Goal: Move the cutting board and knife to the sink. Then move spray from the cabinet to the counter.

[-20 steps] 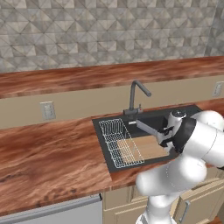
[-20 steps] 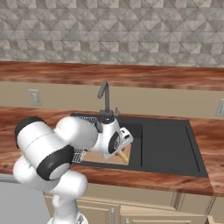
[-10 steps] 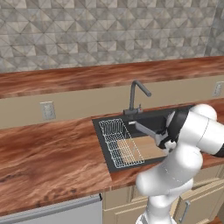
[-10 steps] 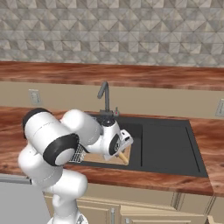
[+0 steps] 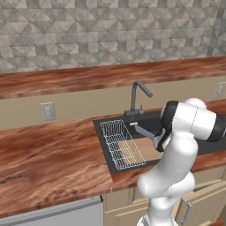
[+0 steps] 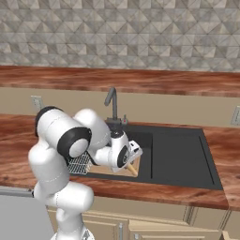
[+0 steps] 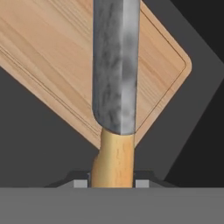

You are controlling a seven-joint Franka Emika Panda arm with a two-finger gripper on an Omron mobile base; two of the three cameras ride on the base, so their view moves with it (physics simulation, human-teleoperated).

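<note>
Two task things sit in my sight, and both are over the sink, the dark basin sunk in the red-brown desk, with a wire rack at its left end; the board lies flat on the basin floor, thin, stiff and light by its look, and needs no more handling; the knife hangs just above it, its blade crossing the board. My claw is narrowed onto the yellow handle, a finger pressing each side. I judge the knife light, rigid, with a smooth handle that could slip or pivot, so this hold low on the handle, clear of the blade, suits it.
</note>
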